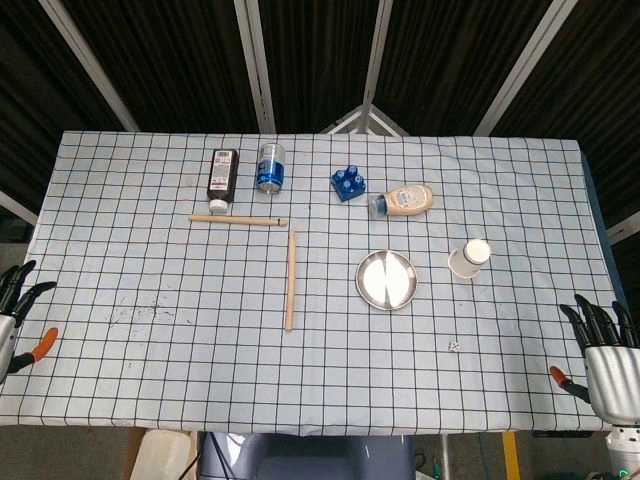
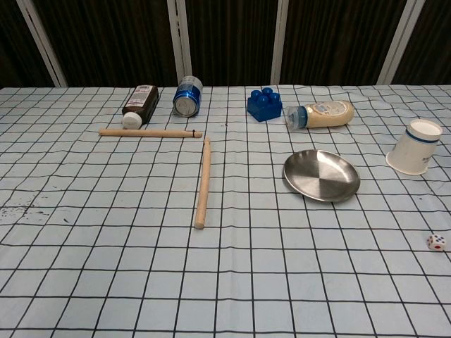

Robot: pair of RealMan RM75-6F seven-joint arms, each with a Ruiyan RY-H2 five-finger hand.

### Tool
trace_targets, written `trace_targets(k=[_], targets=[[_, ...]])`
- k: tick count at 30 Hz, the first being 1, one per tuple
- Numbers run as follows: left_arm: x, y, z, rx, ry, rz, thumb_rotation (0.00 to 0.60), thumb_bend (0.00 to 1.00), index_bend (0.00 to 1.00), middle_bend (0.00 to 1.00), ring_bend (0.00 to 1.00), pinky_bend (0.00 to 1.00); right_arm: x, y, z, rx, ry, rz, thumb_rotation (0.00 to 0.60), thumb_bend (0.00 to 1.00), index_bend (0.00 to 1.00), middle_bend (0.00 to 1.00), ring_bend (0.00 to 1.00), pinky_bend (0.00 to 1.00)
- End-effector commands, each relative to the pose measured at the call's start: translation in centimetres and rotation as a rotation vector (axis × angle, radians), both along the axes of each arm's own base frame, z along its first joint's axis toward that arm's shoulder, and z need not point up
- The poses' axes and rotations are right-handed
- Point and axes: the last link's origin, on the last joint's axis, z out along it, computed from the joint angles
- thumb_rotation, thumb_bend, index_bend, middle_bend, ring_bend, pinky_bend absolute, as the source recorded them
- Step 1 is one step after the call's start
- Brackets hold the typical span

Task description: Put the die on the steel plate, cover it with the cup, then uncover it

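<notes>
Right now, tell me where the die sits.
The die lies on the tablecloth at the chest view's right edge, nearer the robot than the paper cup and right of the steel plate.

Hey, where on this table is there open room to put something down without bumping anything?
The widest bare stretch is the near-left checked cloth, left of the upright wooden stick and below the flat-lying one. Another lies along the near edge, between that stick and the small white die. The far middle is crowded: dark bottle, blue can, blue brick, sauce bottle.
</notes>
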Motion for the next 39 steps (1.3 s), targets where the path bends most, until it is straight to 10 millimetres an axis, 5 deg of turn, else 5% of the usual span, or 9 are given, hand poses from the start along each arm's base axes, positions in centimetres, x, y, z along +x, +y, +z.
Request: trace_targets(k=[1, 21, 28, 39], targets=[[0.0, 0.0, 0.0, -0.001, 0.000, 0.001, 0.600, 0.47, 0.20, 0.00, 0.00, 0.10, 0.0, 0.0, 0.0, 0.000, 0.000, 0.000, 0.600, 0.15, 0.17, 0.12, 0.16, 0.00], [0.2, 0.2, -0.3, -0.009, -0.001, 0.002, 0.600, 0.47, 0.20, 0.00, 0.00, 0.10, -0.1, 1.2, -0.3, 0.073, -0.044, -0.060, 0.600, 0.15, 0.20, 0.12, 0.16, 0.00], [0.1, 0.3, -0.4, -0.025, -0.006, 0.012, 0.600, 0.47, 0.20, 0.00, 0.00, 0.10, 1.2, 0.6, -3.6, 0.255, -0.171, -0.053, 0.600, 0.15, 0.23, 0.12, 0.15, 0.00], [-0.1, 1.2, -0.8, -0.042, -0.005, 0.024, 0.600, 0.47, 0.20, 0.00, 0.00, 0.10, 1.6, -4.0, -7.8, 0.410, -0.246, -0.088, 0.600, 0.15, 0.28, 0.12, 0.15, 0.00]])
